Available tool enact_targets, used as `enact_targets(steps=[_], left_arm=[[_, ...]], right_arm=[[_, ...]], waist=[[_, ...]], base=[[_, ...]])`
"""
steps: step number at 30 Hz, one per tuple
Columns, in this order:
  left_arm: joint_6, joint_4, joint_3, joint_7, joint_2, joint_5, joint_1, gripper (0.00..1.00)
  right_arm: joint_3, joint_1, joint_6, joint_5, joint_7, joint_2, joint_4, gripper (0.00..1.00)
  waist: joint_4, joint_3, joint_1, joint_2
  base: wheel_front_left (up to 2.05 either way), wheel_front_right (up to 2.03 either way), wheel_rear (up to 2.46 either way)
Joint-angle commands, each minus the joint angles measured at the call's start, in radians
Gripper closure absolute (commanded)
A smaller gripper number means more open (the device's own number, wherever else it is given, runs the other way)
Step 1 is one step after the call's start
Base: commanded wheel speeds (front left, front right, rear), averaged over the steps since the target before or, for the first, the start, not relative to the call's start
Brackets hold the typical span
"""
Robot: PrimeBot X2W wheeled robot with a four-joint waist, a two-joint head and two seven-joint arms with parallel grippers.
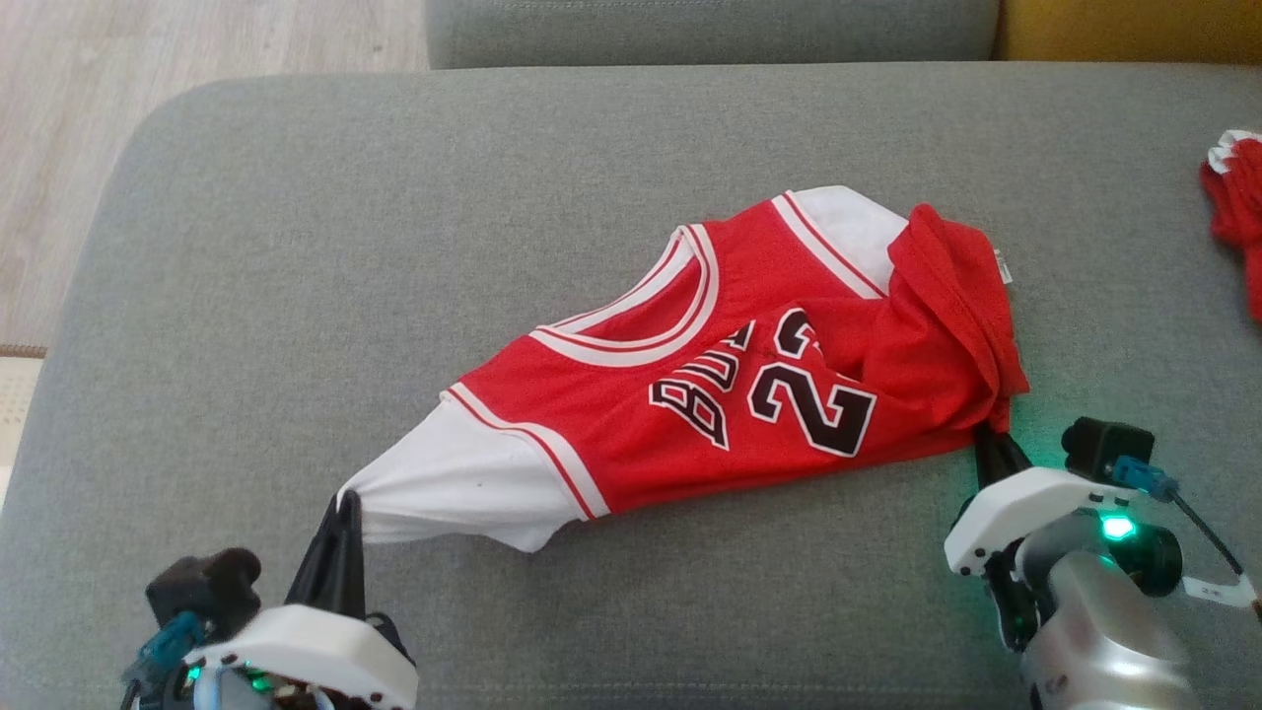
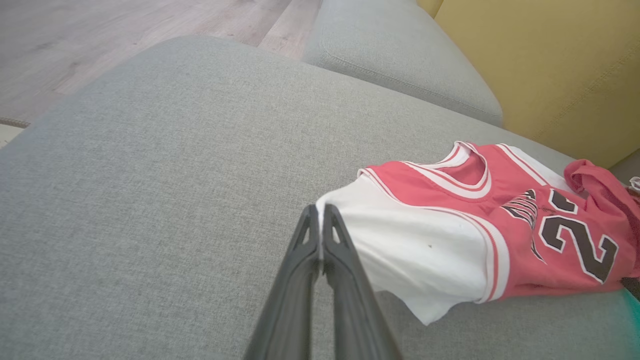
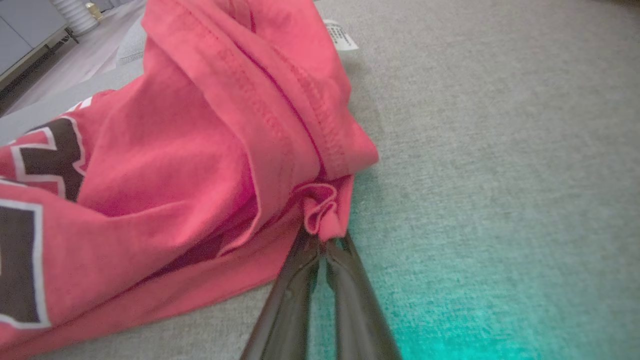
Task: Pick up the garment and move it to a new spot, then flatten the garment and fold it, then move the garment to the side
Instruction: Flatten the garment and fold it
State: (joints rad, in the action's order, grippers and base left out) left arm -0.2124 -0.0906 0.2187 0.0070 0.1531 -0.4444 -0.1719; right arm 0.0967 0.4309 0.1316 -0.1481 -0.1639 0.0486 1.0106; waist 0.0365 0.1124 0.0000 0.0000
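The garment (image 1: 749, 394) is a red and white basketball jersey with black "23", lying crumpled on the grey sofa cushion (image 1: 394, 247). My left gripper (image 1: 345, 508) is shut on the white sleeve tip at the garment's lower left; in the left wrist view the fingertips (image 2: 320, 215) pinch the white edge of the garment (image 2: 480, 235). My right gripper (image 1: 989, 434) is shut on the red bunched hem at the garment's right end. In the right wrist view that right gripper (image 3: 322, 240) clamps a small red fold of the garment (image 3: 175, 165).
Another red and white cloth (image 1: 1237, 207) lies at the cushion's right edge. A second grey cushion (image 1: 710, 30) and yellow upholstery (image 1: 1134, 30) sit behind. Wooden floor (image 1: 148, 118) lies beyond the cushion's left edge.
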Motion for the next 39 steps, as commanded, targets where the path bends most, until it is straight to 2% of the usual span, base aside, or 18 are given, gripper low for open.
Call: enact_targets(steps=[1, 5, 9, 12, 13, 15, 23, 28, 30, 39], left_arm=[[-0.007, -0.03, -0.03, -0.006, 0.014, -0.003, 0.048, 1.0], [-0.005, -0.042, -0.033, -0.022, 0.01, -0.009, 0.054, 1.0], [0.004, -0.067, -0.046, -0.051, -0.005, -0.033, 0.071, 1.0], [0.019, -0.098, -0.059, -0.075, -0.013, -0.058, 0.095, 1.0], [0.032, -0.123, -0.064, -0.084, -0.013, -0.069, 0.116, 1.0], [0.042, -0.15, -0.067, -0.089, -0.003, -0.067, 0.143, 1.0], [0.062, -0.3, -0.07, -0.036, 0.075, -0.008, 0.311, 1.0], [0.074, -0.407, -0.077, 0.027, 0.136, 0.042, 0.461, 1.0], [0.081, -0.447, -0.083, 0.054, 0.163, 0.061, 0.526, 1.0], [0.119, -0.529, -0.094, 0.165, 0.241, 0.095, 0.786, 1.0]], right_arm=[[-0.019, 0.025, -0.001, 0.001, -0.014, 0.006, -0.01, 1.0], [-0.019, 0.013, -0.001, -0.019, -0.044, 0.014, -0.037, 1.0], [-0.059, -0.022, -0.001, -0.072, -0.063, 0.016, -0.144, 1.0], [-0.115, -0.059, -0.001, -0.122, -0.056, 0.037, -0.283, 1.0], [-0.144, -0.087, -0.001, -0.148, -0.034, 0.061, -0.398, 1.0], [-0.161, -0.117, -0.001, -0.167, -0.001, 0.084, -0.527, 1.0], [-0.171, -0.204, -0.001, -0.179, 0.186, 0.133, -1.081, 1.0], [-0.136, -0.214, -0.001, -0.16, 0.288, 0.15, -1.359, 1.0], [-0.117, -0.206, -0.001, -0.152, 0.318, 0.155, -1.447, 1.0], [-0.024, -0.136, -0.001, -0.115, 0.412, 0.17, -1.666, 1.0]], waist=[[-0.001, -0.002, 0.0, 0.0], [-0.008, -0.013, 0.0, 0.0], [-0.034, -0.034, 0.0, 0.0], [-0.064, -0.052, 0.0, 0.0], [-0.084, -0.067, 0.0, 0.0], [-0.102, -0.084, 0.0, 0.0], [-0.146, -0.14, 0.0, 0.0], [-0.151, -0.159, 0.0, 0.0], [-0.154, -0.165, 0.0, 0.0], [-0.167, -0.151, 0.0, 0.0]], base=[[0.0, 0.0, 0.0], [0.0, 0.0, 0.0], [0.0, 0.0, 0.0], [0.0, 0.0, 0.0], [0.0, 0.0, 0.0], [0.0, 0.0, 0.0], [0.0, 0.0, 0.0], [0.0, 0.0, 0.0], [0.0, 0.0, 0.0], [0.0, 0.0, 0.0]])
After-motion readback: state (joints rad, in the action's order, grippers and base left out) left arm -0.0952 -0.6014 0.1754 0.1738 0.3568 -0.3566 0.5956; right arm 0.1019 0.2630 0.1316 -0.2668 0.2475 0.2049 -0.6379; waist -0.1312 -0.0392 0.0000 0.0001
